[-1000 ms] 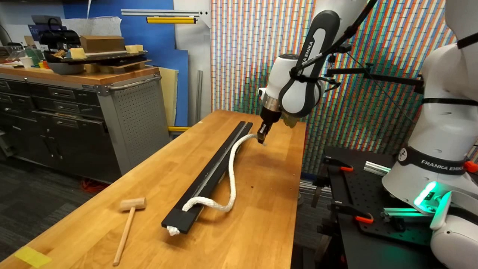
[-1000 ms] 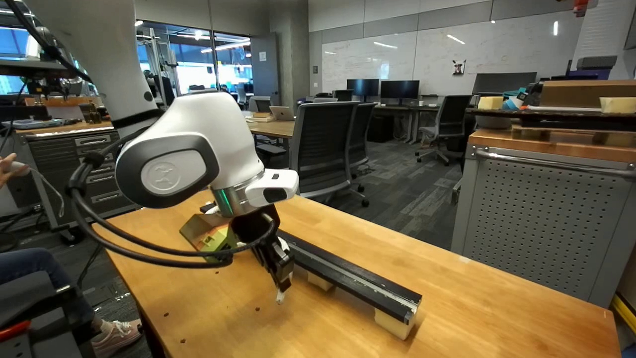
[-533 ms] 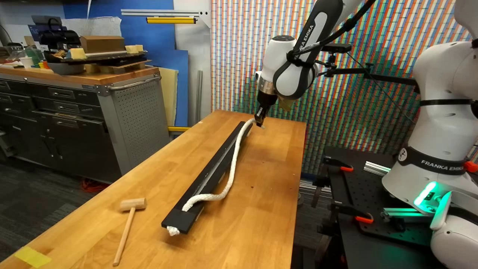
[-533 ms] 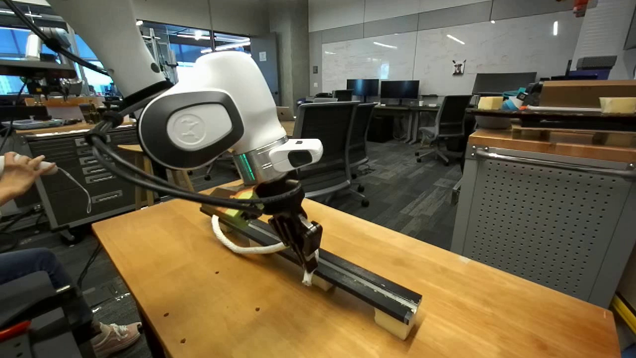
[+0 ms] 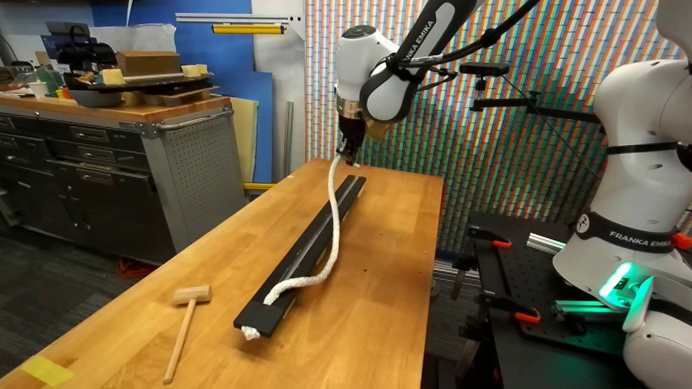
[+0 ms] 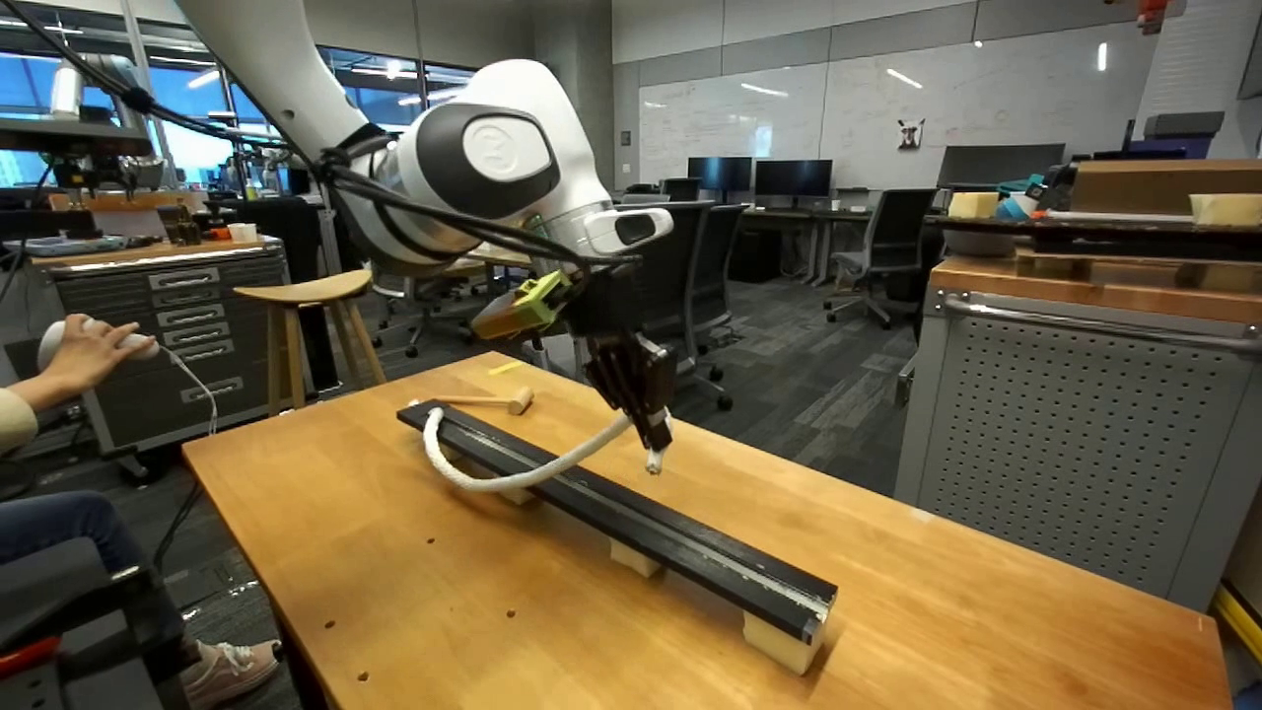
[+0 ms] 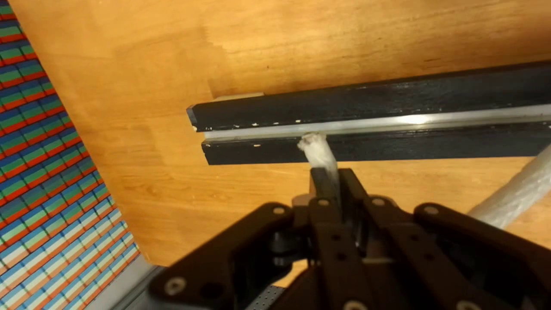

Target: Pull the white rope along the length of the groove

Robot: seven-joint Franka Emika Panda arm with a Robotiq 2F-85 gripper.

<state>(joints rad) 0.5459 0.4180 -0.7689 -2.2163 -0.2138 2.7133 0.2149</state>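
White rope (image 5: 336, 232) is pinched by the Robotiq gripper (image 7: 332, 172). The groove (image 7: 361, 125) could be missed — through bowed slack.

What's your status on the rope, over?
Fingers clamped on rope near one end, held aloft. Rope bowed, mostly out of groove. Mallet off to one side, likely not in the way.
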